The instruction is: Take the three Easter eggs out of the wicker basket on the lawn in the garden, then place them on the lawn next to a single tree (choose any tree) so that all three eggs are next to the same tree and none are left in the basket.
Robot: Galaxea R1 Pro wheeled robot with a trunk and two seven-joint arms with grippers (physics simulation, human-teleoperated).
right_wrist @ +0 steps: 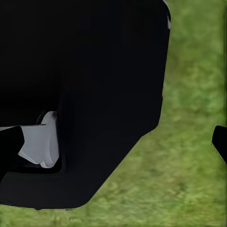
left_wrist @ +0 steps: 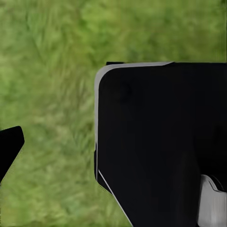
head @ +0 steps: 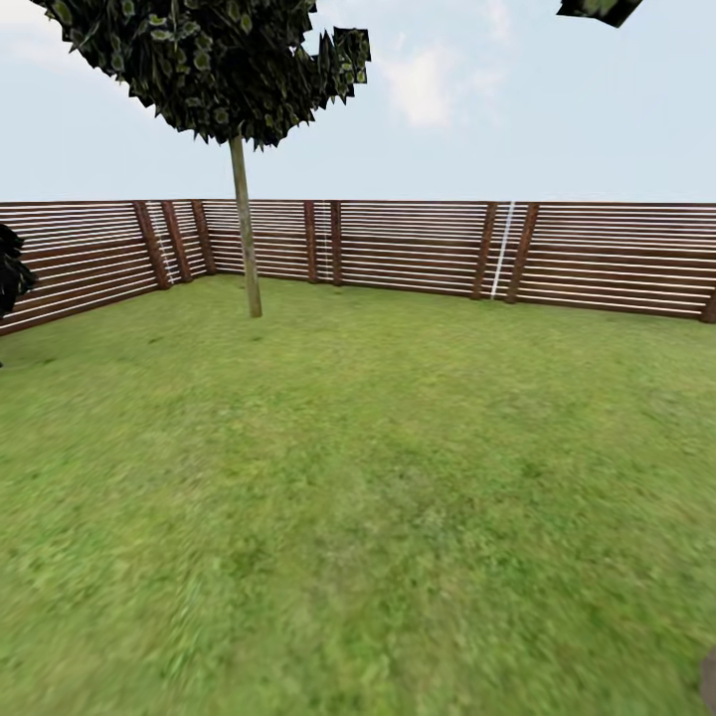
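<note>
The lawn [head: 378, 477] spreads out wide in the head view. Left of centre a tree [head: 245, 229] stands with a slim pale trunk and a dark crown, close to the fence corner. The Easter eggs and the wicker basket are out of view. My left gripper [left_wrist: 113, 146] hangs over grass beside the robot's black base [left_wrist: 161, 142], with one dark fingertip [left_wrist: 10, 146] far out at the picture's edge, so it is open and empty. My right gripper [right_wrist: 113, 144] is open too, one fingertip [right_wrist: 220, 142] over grass, nothing held.
A brown slatted fence [head: 418, 249] closes off the lawn at the back and left. A dark bush [head: 10, 270] pokes in at the left edge, and foliage [head: 597, 8] hangs at the top right. A small grey-brown shape [head: 708, 681] sits at the lower right edge.
</note>
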